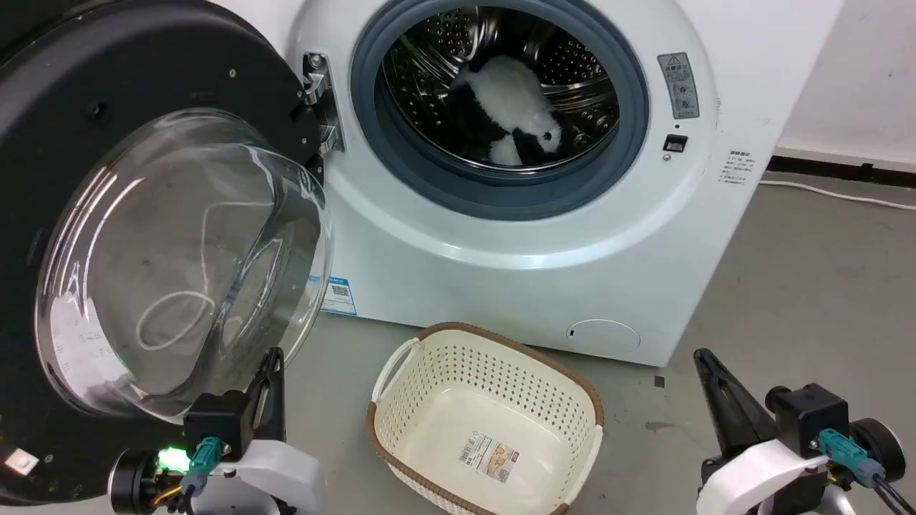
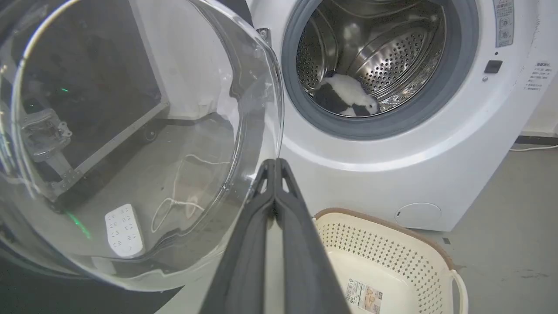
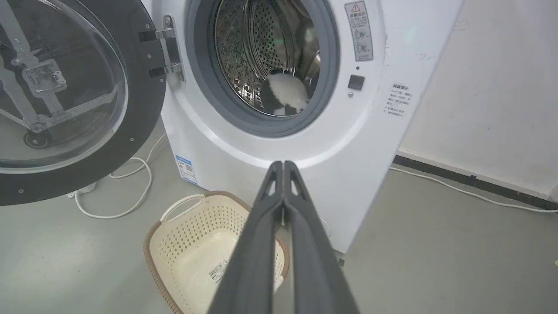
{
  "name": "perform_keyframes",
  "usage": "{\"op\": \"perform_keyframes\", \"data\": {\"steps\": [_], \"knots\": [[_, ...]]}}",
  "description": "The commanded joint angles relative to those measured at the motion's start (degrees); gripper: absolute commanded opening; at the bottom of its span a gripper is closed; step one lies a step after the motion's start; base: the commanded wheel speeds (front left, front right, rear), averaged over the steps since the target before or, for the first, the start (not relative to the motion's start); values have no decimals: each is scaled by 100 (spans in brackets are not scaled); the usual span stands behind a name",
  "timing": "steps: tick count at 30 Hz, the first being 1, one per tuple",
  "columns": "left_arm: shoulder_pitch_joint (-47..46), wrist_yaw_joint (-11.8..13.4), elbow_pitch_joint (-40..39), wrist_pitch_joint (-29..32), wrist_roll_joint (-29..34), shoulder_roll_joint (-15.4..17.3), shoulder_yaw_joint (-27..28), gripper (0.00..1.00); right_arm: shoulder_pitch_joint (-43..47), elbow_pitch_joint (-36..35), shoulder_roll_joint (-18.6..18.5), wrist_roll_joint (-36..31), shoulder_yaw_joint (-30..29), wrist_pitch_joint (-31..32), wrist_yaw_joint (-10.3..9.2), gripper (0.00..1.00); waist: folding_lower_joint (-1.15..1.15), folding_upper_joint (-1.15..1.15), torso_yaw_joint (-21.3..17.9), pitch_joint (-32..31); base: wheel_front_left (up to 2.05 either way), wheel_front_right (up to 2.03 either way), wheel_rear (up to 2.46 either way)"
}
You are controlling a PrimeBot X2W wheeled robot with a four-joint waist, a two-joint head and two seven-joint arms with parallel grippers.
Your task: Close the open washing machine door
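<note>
The washing machine door (image 1: 179, 265) was found swung wide left of the washing machine (image 1: 515, 243), judged heavy, stiff and slick-glassed, best pushed at its black rim (image 1: 107, 79); fingers of left gripper (image 1: 274, 357) and right gripper (image 1: 705, 357) were noted together, empty.

The open washing machine door (image 1: 179, 250) stands wide, its glass bowl bulging just left of the left gripper's (image 1: 274, 357) pressed-together fingers and walling off that side; whether they touch cannot be told. Between the two pairs of fingers, a cream laundry basket (image 1: 444, 372) stands before the washing machine (image 1: 515, 286). Ahead and right of the right gripper's (image 1: 705, 357) closed fingers, the bare grey floor (image 1: 801, 286) lies free.
</note>
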Motion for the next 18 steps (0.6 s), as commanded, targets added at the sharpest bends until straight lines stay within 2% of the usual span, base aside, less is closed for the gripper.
{"op": "perform_keyframes", "data": {"steps": [1, 18], "knots": [[80, -31, -26, 1, 16, -2, 13, 0, 40, -26, -3, -42, -13, 7, 5, 0, 0, 0, 0, 0, 0, 0, 0], [80, -31, -26, 1, 16, -2, 13, 0, 40, -26, -3, -42, -13, 7, 5, 0, 0, 0, 0, 0, 0, 0, 0]]}}
